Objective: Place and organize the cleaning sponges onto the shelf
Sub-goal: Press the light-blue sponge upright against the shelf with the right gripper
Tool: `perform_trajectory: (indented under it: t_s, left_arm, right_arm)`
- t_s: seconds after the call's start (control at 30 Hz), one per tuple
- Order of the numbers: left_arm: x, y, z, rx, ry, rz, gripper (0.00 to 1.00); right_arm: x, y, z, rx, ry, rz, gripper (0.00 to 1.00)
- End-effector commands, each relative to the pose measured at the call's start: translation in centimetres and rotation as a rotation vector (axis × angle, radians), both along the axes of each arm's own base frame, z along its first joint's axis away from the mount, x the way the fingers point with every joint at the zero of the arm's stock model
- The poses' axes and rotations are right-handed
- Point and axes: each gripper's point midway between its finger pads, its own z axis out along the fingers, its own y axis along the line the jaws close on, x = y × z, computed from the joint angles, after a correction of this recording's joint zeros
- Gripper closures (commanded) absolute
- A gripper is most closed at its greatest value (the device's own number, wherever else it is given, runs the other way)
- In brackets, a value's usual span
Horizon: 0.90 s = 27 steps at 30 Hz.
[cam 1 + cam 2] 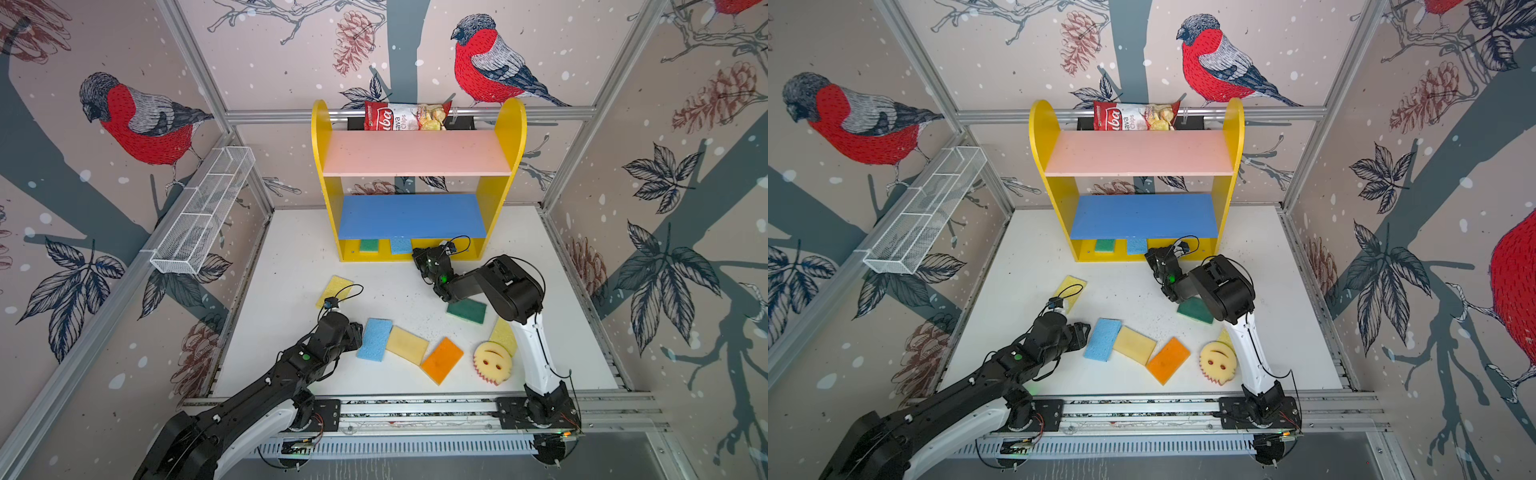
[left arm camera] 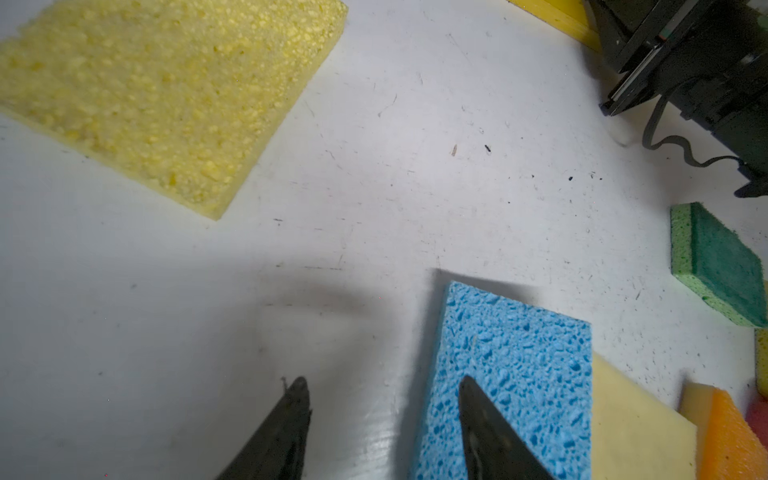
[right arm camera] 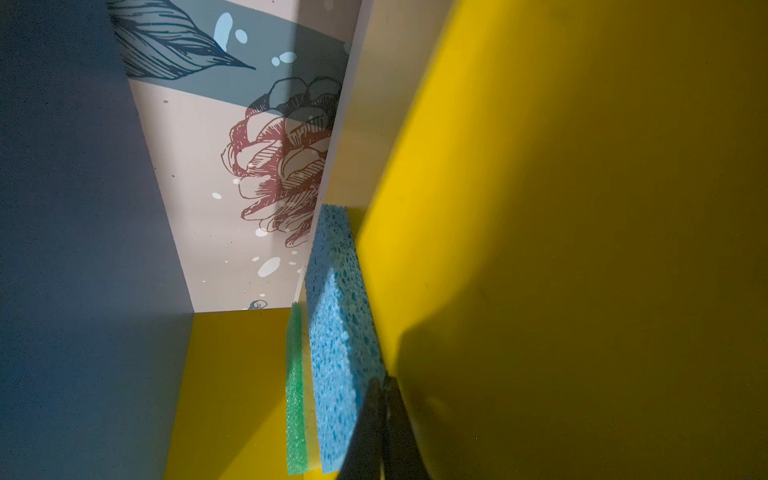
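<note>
At the table's near left, the left gripper (image 2: pixel 382 382) stands with jaws apart, straddling a long edge of the loose blue sponge (image 2: pixel 511 365). One fingertip is over the foam, the other over bare table (image 2: pixel 374 166). A pale-yellow sponge (image 1: pixel 407 345) touches that blue one, with the orange sponge (image 1: pixel 441 360) and smiley sponge (image 1: pixel 492 362) farther right. The right gripper (image 3: pixel 382 386), jaws closed on nothing, reaches into the bottom tier of the shelf (image 1: pixel 415 153). Its tips are just beside the shelved blue sponge (image 3: pixel 336 332), which lies flat on the yellow base; a shelved green sponge (image 3: pixel 295 395) lies beyond it.
</note>
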Motion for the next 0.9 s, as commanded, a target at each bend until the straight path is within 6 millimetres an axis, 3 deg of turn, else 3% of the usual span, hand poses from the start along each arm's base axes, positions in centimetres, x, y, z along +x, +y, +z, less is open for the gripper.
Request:
perform_trajectory:
  t_s: [0.0,0.73,0.87]
  left_arm:
    - [0.1,0.2,-0.1,0.006,-0.002,0.01,0.43]
    - [0.0,0.2,0.0,0.006,-0.002,0.012,0.43]
    - [0.0,0.0,0.3,-0.006,0.001,0.004,0.36]
  right_arm:
    - [0.0,0.0,-1.0,-0.021,0.03,-0.013,1.0]
    - [-0.6,0.4,-1.5,-0.025,0.043,0.002,1.0]
    - [-1.0,-0.4,-0.9,-0.013,0.032,-0.01,1.0]
